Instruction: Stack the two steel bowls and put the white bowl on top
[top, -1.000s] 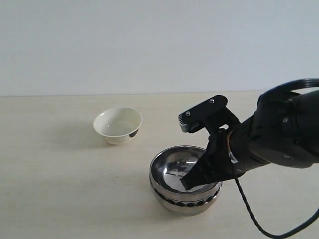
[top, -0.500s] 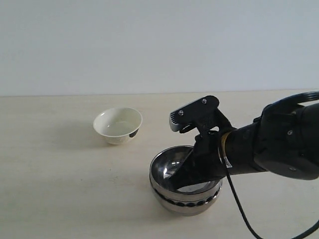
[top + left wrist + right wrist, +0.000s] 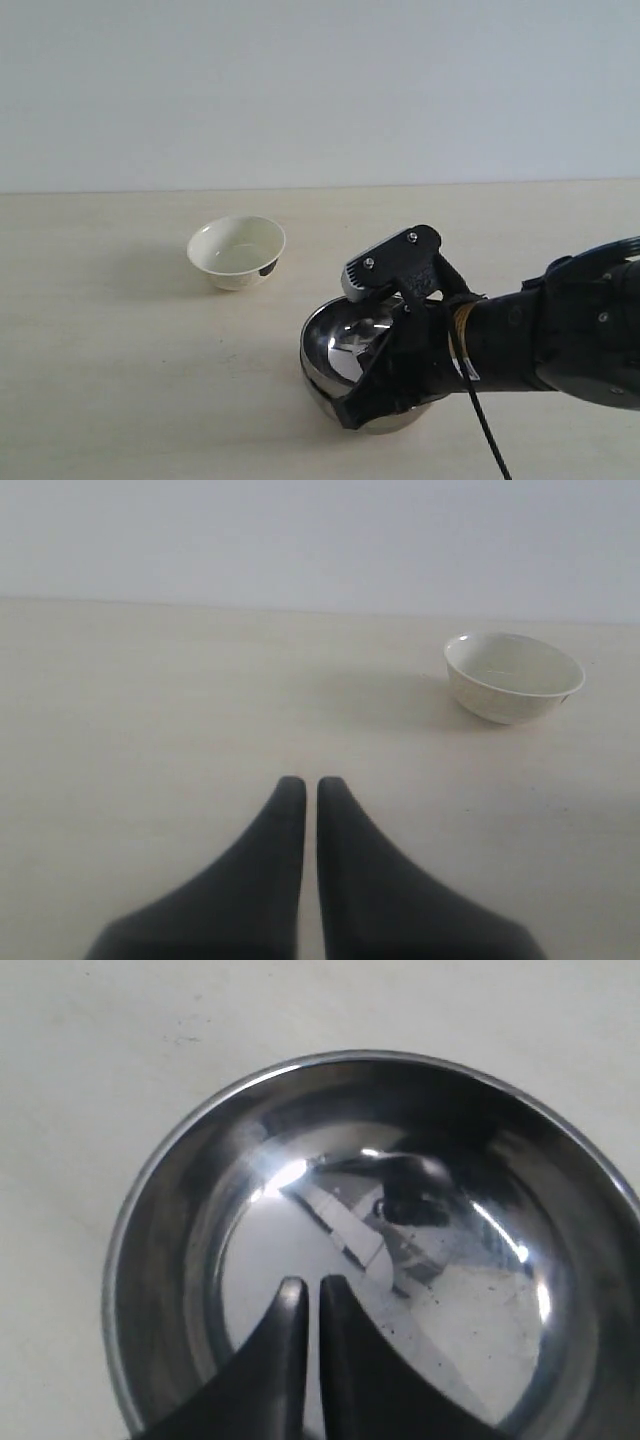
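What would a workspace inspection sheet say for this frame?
Surface: pale beige tabletop, matte.
Job's things: shiny round steel bowls nested in one stack, the lower one mostly hidden; small cream-white glossy bowl upright, empty, standing apart from them.
Clutter: nothing seen.
Hands: right hand shut, empty, pointing into the top steel bowl; left hand shut, empty, above bare table.
Cables: black cable trailing from the black right arm.
Surroundings: plain white wall.
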Controlling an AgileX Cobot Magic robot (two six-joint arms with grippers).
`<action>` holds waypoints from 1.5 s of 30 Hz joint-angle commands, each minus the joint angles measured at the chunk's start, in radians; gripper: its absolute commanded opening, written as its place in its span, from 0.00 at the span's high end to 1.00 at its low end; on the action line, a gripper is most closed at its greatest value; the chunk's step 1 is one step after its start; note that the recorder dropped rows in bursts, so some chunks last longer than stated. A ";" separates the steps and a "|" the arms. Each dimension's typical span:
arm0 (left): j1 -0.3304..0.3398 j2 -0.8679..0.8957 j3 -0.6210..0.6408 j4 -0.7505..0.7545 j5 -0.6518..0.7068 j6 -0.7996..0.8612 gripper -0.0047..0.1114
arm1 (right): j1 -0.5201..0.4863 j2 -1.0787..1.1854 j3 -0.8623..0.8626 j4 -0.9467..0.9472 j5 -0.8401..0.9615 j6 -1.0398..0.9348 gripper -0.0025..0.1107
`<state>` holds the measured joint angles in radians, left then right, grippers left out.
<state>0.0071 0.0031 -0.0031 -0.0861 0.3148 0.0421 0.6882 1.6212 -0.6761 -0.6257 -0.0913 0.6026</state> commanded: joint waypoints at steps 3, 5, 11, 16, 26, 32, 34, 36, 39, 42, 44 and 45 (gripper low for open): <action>-0.005 -0.003 0.003 0.000 -0.008 -0.005 0.93 | -0.002 -0.004 0.040 0.003 -0.105 -0.010 0.98; -0.005 -0.003 0.003 0.000 -0.008 -0.005 0.93 | -0.002 -0.002 0.040 0.006 -0.118 -0.010 0.98; -0.005 -0.003 0.003 0.000 -0.008 -0.005 0.93 | -0.004 0.003 0.035 0.012 -0.097 -0.048 0.98; -0.005 -0.003 0.003 0.000 -0.008 -0.005 0.93 | -0.033 -0.061 -0.026 0.036 0.101 -0.036 0.98; -0.005 -0.003 0.003 0.000 -0.008 -0.005 0.93 | -0.133 -0.087 -0.093 0.060 0.392 0.067 0.64; -0.005 -0.003 0.003 0.000 -0.008 -0.005 0.93 | -0.133 -0.034 -0.093 0.092 0.358 0.071 0.59; -0.005 -0.003 0.003 0.000 -0.008 -0.005 0.93 | -0.133 -0.036 -0.095 0.092 0.339 0.071 0.60; -0.005 -0.003 0.003 0.000 -0.008 -0.005 0.93 | -0.133 -0.046 -0.109 0.092 0.338 0.071 0.60; -0.005 -0.003 0.003 0.000 -0.008 -0.005 0.93 | -0.133 -0.065 -0.123 0.097 0.343 0.085 0.60; -0.005 -0.003 0.003 0.000 -0.008 -0.005 0.93 | -0.131 -0.075 -0.125 0.128 0.342 0.116 0.60; -0.005 -0.003 0.003 0.000 -0.008 -0.005 0.93 | -0.129 -0.073 -0.123 0.173 0.346 0.095 0.60; -0.005 -0.003 0.003 0.000 -0.008 -0.005 0.93 | -0.129 -0.073 -0.118 0.199 0.346 0.075 0.60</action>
<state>0.0071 0.0031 -0.0031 -0.0861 0.3148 0.0421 0.5593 1.5543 -0.7958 -0.4781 0.2529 0.7012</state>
